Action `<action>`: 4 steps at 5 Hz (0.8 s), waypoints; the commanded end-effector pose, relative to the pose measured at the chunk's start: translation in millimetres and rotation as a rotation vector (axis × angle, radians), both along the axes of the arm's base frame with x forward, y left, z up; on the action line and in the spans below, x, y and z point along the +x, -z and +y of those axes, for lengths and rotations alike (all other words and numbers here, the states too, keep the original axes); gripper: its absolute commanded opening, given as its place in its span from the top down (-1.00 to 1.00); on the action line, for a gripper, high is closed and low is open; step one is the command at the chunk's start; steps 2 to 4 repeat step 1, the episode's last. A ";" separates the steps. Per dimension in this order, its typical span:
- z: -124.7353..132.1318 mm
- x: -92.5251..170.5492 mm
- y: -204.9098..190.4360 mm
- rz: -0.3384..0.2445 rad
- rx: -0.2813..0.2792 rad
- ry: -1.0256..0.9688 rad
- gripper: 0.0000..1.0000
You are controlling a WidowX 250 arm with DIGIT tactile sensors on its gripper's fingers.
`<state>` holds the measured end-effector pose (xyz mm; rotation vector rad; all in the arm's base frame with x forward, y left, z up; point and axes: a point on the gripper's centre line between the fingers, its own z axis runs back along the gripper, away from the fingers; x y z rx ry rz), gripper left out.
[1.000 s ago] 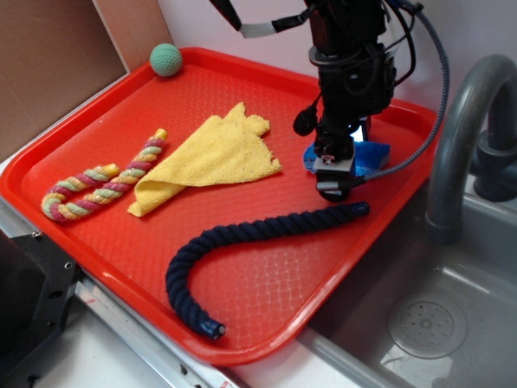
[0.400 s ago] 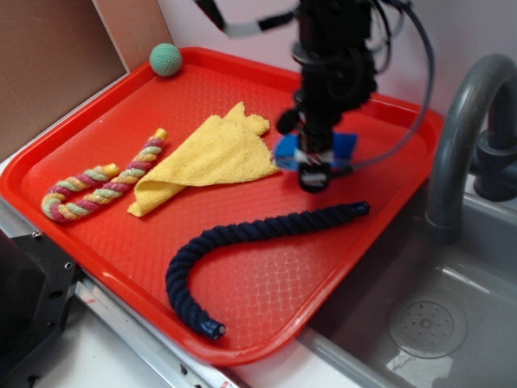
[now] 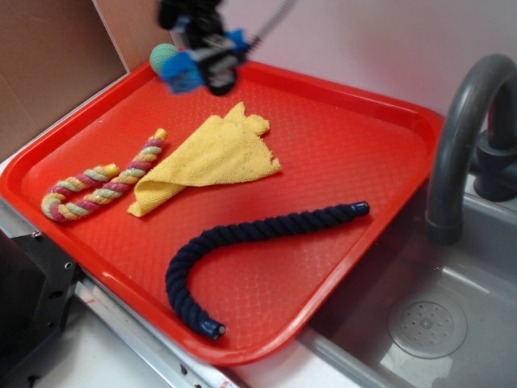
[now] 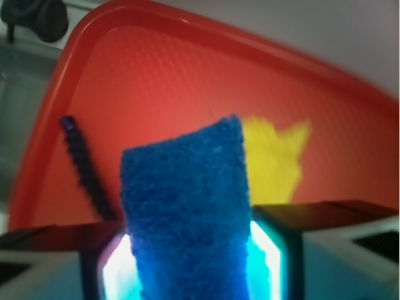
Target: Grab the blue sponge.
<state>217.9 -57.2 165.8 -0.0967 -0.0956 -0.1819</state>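
Four loose items lie on the red plastic tray [image 3: 388, 121]: yellow cloth [image 3: 218, 153], navy rope [image 3: 242, 238], striped rope [image 3: 101, 182], green ball [image 3: 161, 55]; above them the black gripper [image 3: 202, 61] is clamped on the bright blue rectangular sponge [image 4: 184, 219].

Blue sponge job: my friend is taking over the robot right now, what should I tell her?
Gripper: shut on the small rectangular blue sponge, held in the air over the far left corner of the red plastic tray, near the small green ball.
Done: the sponge is grabbed and off the tray.
Left: nothing but keeping hold of it.
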 end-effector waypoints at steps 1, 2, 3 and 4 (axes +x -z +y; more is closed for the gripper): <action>-15.2 -22.3 -14.5 -0.099 0.026 -0.187 1.00; -15.2 -22.3 -14.5 -0.099 0.026 -0.187 1.00; -15.2 -22.3 -14.5 -0.099 0.026 -0.187 1.00; -15.2 -22.3 -14.5 -0.099 0.026 -0.187 1.00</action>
